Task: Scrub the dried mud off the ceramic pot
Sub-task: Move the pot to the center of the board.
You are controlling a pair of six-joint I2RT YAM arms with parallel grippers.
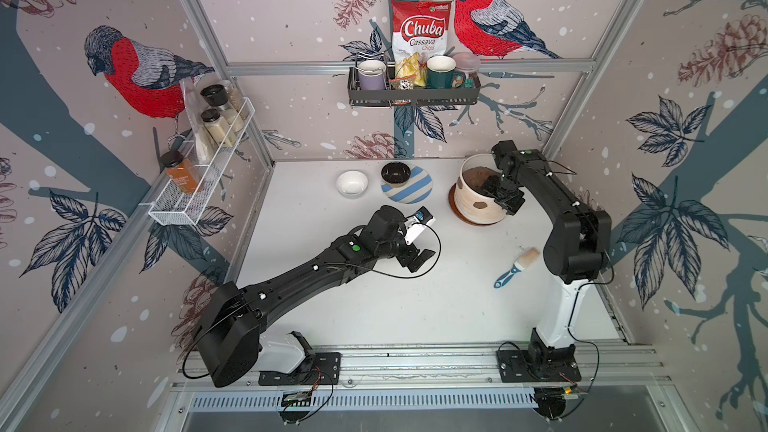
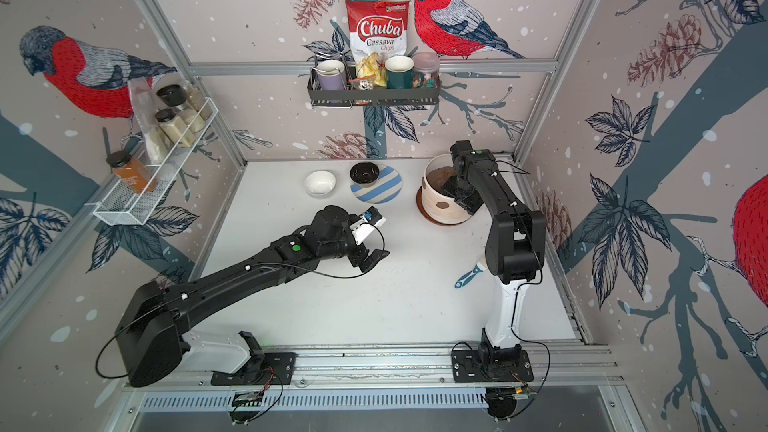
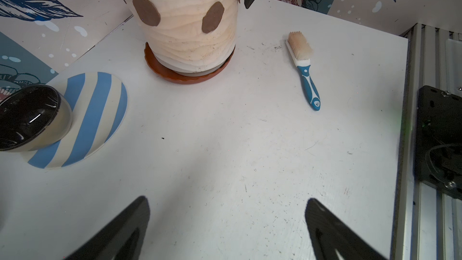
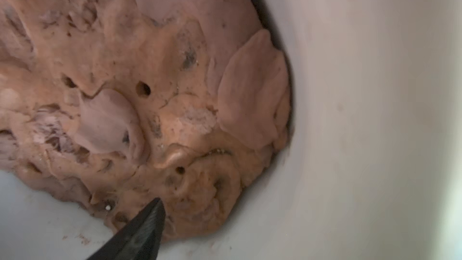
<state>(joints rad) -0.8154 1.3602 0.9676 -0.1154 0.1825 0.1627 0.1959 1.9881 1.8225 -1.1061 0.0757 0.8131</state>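
Ceramic pot [image 1: 468,201]; right hand [image 1: 502,198] straddling rim; brush [image 1: 517,266] near

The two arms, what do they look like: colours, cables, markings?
Left arm and right arm: black links, a white link near the base, a green dot, thin black looping cables. Left end effector and right end effector: black tapered fingers.
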